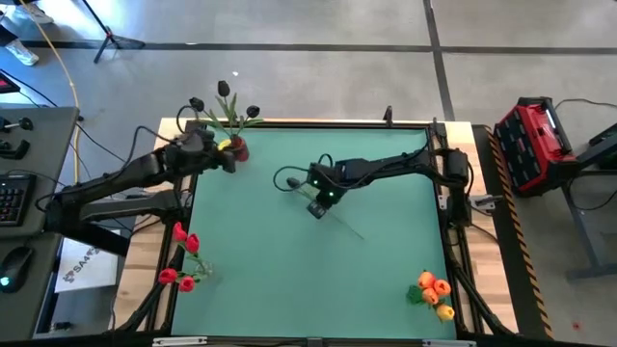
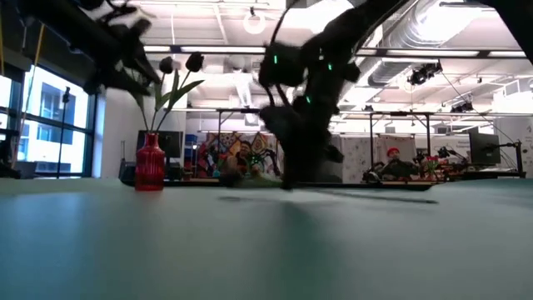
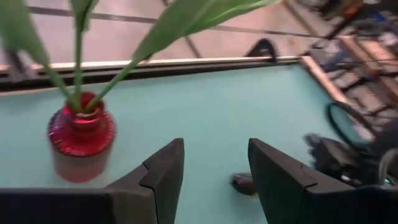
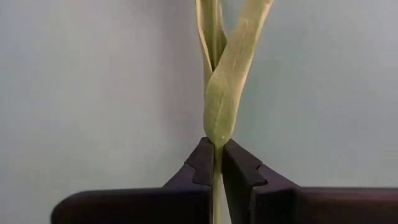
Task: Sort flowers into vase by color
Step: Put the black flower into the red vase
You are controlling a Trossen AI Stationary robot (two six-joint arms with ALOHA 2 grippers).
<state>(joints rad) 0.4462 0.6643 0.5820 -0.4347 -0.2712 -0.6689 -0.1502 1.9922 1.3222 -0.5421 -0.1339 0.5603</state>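
My right gripper [image 1: 318,204] is at the table's middle, shut on a black tulip. The tulip's thin stem [image 1: 349,227] runs toward the near right, and its dark head [image 3: 242,183] lies on the green mat. My left gripper [image 3: 214,180] is open and hovers just beside the red vase [image 1: 237,149] at the far left edge. This vase [image 3: 81,134] stands upright and holds black tulips [image 1: 224,89] by their stems. Red tulips [image 1: 181,260] sit at the near left edge and orange-yellow tulips [image 1: 434,292] at the near right corner. My right gripper pinches the tulip's stem [image 4: 216,152] between its two fingertips, just below where the leaves [image 4: 227,81] branch off. The fingers come from above, slanting down. The stem's free end [image 2: 375,197] lies low along the table.
The green mat is bordered by a black frame [image 1: 318,123]. A desk with a keyboard and mouse [image 1: 10,265] stands left of the table, and a red toolbox [image 1: 535,145] to its right. Bare mat [image 1: 308,280] stretches between the red and orange bunches.
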